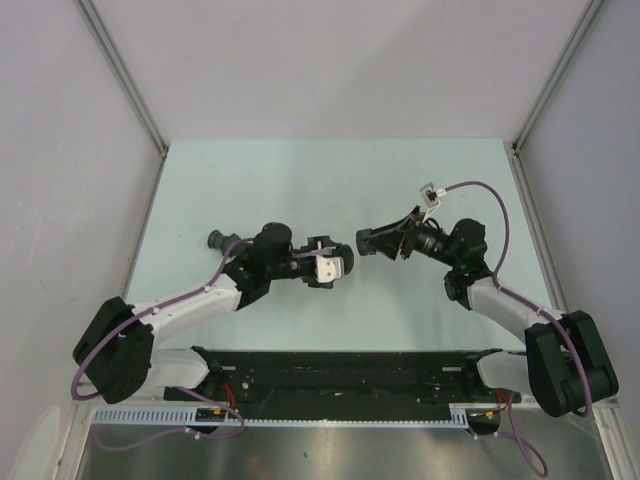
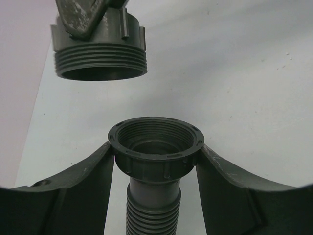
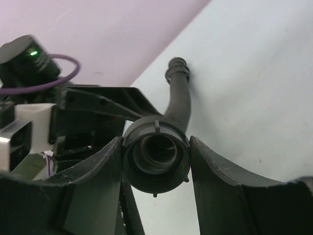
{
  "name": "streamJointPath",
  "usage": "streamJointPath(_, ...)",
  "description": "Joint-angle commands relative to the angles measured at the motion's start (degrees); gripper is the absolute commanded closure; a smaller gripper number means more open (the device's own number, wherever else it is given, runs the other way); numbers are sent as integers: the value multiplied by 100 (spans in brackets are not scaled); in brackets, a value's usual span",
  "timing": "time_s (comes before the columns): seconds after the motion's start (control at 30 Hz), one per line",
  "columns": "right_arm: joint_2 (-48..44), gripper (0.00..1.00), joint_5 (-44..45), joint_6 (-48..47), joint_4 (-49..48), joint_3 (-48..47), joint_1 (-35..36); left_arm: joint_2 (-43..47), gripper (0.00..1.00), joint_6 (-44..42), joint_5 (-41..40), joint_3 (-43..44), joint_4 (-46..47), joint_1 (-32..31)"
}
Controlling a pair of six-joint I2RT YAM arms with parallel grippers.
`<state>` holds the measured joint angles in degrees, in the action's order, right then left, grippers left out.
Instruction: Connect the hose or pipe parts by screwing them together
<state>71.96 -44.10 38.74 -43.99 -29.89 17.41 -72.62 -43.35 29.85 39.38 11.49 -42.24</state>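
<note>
A black corrugated hose [image 2: 152,210] ends in a ribbed ring nut [image 2: 155,155] with thread inside. My left gripper [image 2: 155,149] is shut on that nut, one finger on each side. The hose's far end [image 1: 216,240] trails behind the left wrist. A short black fitting [image 2: 100,56] with outside thread hangs just ahead of the nut, apart from it, mouth to mouth. My right gripper [image 3: 155,147] is shut on this threaded fitting [image 3: 155,166]. Seen from above, both grippers [image 1: 342,262] [image 1: 366,243] meet above the table's middle, a small gap between the parts.
The pale green table [image 1: 300,180] is closed in by white walls with aluminium posts [image 1: 125,75] at the back corners. A black rail [image 1: 340,370] runs along the near edge between the arm bases. Purple cables [image 1: 495,200] loop off both arms.
</note>
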Motion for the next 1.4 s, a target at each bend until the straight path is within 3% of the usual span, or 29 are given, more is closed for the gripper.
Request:
streamJointPath(0.0,-367,72,-82,-515,-1252,176,358,-42,100,55,320,281,258,40)
streamJointPath(0.23,-376,73,85,-1632,-1832,440,737,64,100,301,531,352,258,128)
streamJointPath(0.6,-544,74,410,-3697,-1376,660,1247,152,100,266,610,308,258,137)
streamJointPath(1.37,-60,78,613,-4446,-1226,660,1362,125,100,257,654,299,266,137)
